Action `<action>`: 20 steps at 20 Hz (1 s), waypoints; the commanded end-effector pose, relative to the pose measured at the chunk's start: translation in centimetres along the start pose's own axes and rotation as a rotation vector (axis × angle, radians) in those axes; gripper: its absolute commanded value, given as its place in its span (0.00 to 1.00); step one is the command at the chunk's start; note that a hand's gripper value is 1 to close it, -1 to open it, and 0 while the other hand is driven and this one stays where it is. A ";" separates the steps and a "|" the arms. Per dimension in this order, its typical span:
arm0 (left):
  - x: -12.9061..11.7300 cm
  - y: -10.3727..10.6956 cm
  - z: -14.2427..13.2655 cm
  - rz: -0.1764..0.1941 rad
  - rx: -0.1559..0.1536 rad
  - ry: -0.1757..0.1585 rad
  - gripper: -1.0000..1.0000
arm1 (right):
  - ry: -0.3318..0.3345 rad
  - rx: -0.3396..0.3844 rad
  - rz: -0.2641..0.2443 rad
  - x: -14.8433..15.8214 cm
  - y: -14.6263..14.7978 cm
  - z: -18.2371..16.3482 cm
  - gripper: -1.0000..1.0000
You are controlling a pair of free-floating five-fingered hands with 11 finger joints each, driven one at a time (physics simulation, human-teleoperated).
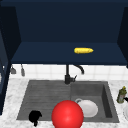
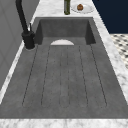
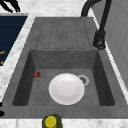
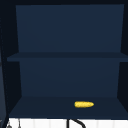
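Note:
My left hand [image 1: 35, 117] hangs at the front left corner of the grey sink [image 1: 45, 93], over the drainboard's near edge; in the right side view this left hand [image 3: 10, 5] shows at the top left with its fingers spread and holding nothing. A large red round thing [image 1: 67, 115] shows in front of the sink in the front view, to the right of that hand and apart from it. A white plate [image 1: 88, 108] lies in the basin [image 3: 105, 82], also seen as the plate [image 3: 66, 88]. A black bit of my right hand [image 1: 125, 99] shows at the right edge by a green bottle [image 1: 121, 95].
A yellow corn cob [image 1: 83, 50] lies on the lowest shelf of the open dark blue cabinet [image 4: 67, 75]. The black tap [image 1: 68, 75] stands behind the sink. On the right counter stand the bottle [image 2: 66, 6] and a small plate with a brown thing [image 2: 80, 7].

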State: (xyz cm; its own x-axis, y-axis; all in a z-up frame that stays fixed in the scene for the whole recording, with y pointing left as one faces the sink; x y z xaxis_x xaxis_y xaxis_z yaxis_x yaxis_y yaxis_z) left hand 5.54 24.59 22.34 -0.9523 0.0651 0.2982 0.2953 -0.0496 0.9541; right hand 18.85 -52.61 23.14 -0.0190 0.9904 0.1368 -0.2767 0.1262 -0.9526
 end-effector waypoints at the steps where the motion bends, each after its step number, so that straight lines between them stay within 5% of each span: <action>1: 0.0 0.0 0.0 0.000 0.000 0.000 0.50 | -0.010 -0.017 0.003 2.6 0.8 1.5 0.00; 20: 0.0 0.0 0.0 0.000 0.000 0.000 0.50 | -0.005 -0.091 0.009 16.5 4.8 6.5 0.00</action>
State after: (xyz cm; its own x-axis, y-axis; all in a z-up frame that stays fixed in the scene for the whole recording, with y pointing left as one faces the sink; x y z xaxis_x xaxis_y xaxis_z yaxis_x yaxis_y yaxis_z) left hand 5.54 24.59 22.34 -0.9523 0.0651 0.2982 0.2953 -0.0496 0.9541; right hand 11.67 -38.22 22.77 -0.0204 0.9909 0.1330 -0.2257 0.1251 -0.9661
